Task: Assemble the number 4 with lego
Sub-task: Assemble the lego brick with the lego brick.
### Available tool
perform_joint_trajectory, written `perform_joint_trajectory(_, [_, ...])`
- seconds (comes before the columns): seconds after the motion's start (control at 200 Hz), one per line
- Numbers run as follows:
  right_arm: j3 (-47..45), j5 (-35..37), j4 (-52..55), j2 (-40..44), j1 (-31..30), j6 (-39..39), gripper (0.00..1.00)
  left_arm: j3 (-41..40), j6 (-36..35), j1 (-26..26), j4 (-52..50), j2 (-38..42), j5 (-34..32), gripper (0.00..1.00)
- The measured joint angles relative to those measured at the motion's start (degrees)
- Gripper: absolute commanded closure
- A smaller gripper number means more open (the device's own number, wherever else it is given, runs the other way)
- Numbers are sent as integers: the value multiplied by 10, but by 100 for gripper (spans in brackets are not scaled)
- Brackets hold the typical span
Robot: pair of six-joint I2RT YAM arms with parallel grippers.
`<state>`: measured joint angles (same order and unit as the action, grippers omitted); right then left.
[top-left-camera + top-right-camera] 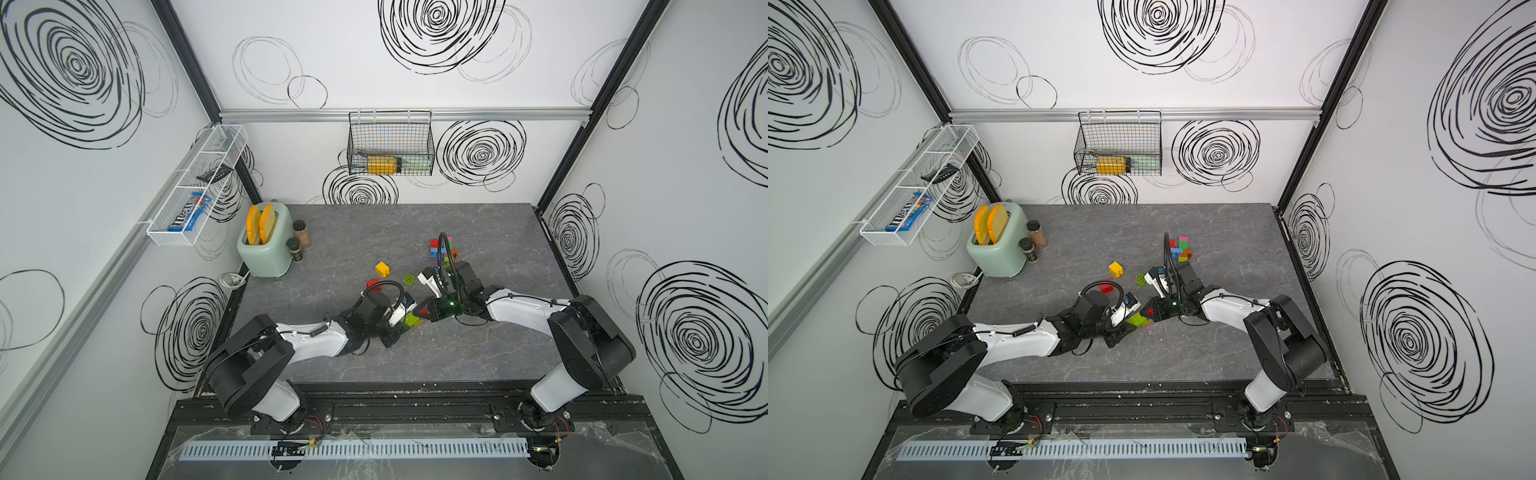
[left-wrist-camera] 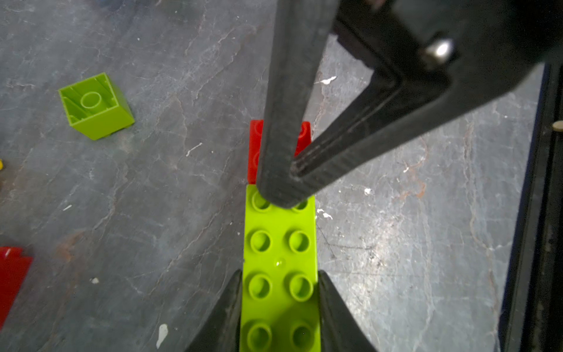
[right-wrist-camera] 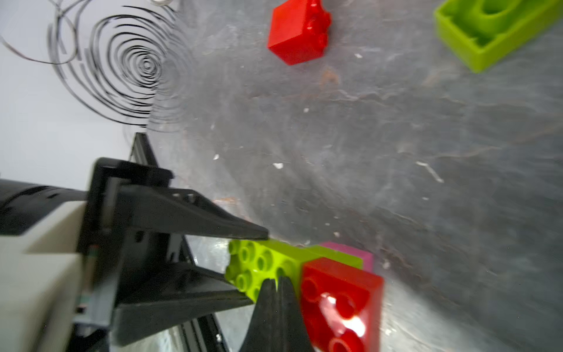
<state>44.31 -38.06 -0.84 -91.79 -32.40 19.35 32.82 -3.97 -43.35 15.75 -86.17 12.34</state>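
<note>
My left gripper [image 2: 280,274] is shut on a long lime lego brick [image 2: 278,253], one finger on each long side; both top views show this brick [image 1: 411,320] [image 1: 1136,320] near the table's middle. A red brick [image 3: 341,301] sits on its far end, and a pink brick [image 3: 367,256] shows under that end. My right gripper [image 3: 275,282] is shut, with nothing between its fingers. Its tips [image 2: 283,195] press down on the lime studs beside the red brick [image 2: 255,146].
Loose bricks lie behind the arms: a yellow one [image 1: 382,269], an upturned lime square [image 1: 408,279], a red one [image 1: 372,284] and a mixed stack [image 1: 442,249]. A toaster [image 1: 264,241] and spice jars [image 1: 301,232] stand at the back left.
</note>
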Motion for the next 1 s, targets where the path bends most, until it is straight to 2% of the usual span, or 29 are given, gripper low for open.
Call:
perform_joint_trajectory(0.295, [0,5,2,-1,1,-10,100,22,3,0,-31,-7,0,100])
perform_joint_trajectory(0.465, [0,14,2,-2,1,-16,100,46,8,2,-65,-15,2,50])
perform_joint_trajectory(0.55, [-2,20,-2,-2,1,-13,100,52,12,4,-78,-15,1,28])
perform_joint_trajectory(0.6, [-3,23,-3,-1,1,-11,100,53,16,5,-84,-14,0,18])
perform_joint_trajectory(0.731, [-6,40,-9,5,-2,-1,100,53,16,8,-95,0,-5,11])
perform_joint_trajectory(1.001, [-8,80,-13,18,-21,18,100,53,0,6,-95,22,-75,10])
